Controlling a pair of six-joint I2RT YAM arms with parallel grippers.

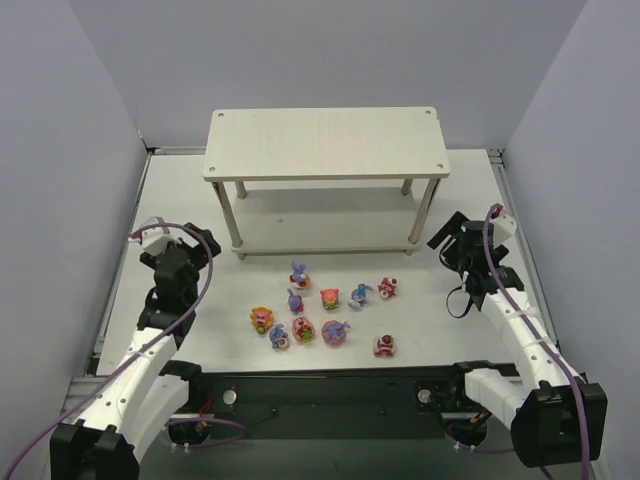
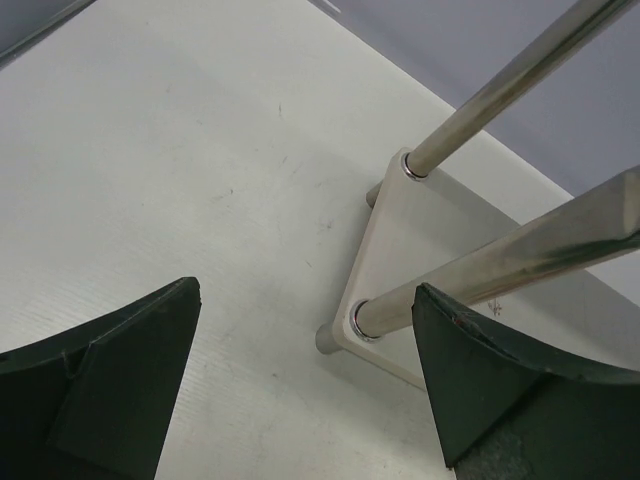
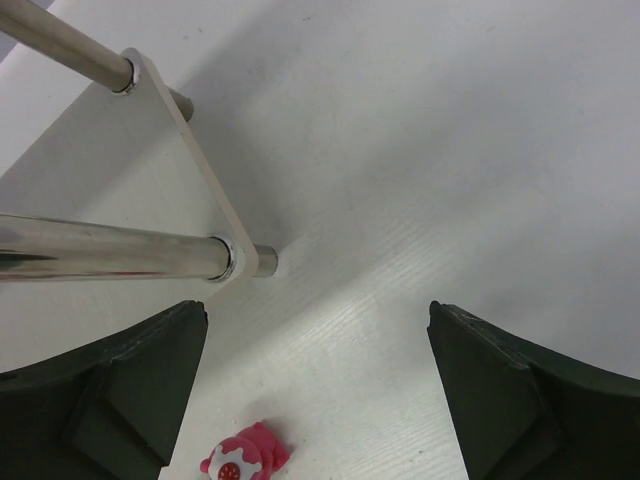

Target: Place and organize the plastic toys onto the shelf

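left fingers (image 2: 130, 370) spread wide, holding nothing; right fingers (image 3: 120, 390) the same. all ten plastic toys (image 1: 330, 298) clustered on bench (image 1: 185, 195), just in front of shelf (image 1: 325, 140).

top external view: fixed high behind the arm bases (image 1: 480, 385), looking down and forward over the whole table (image 1: 180, 200), shelf (image 1: 325, 143) at the far side. left wrist view: low, close, facing the shelf's left-end legs (image 2: 500, 85). right wrist view: low, close, facing its right end. all share the lower board (image 3: 90, 170).
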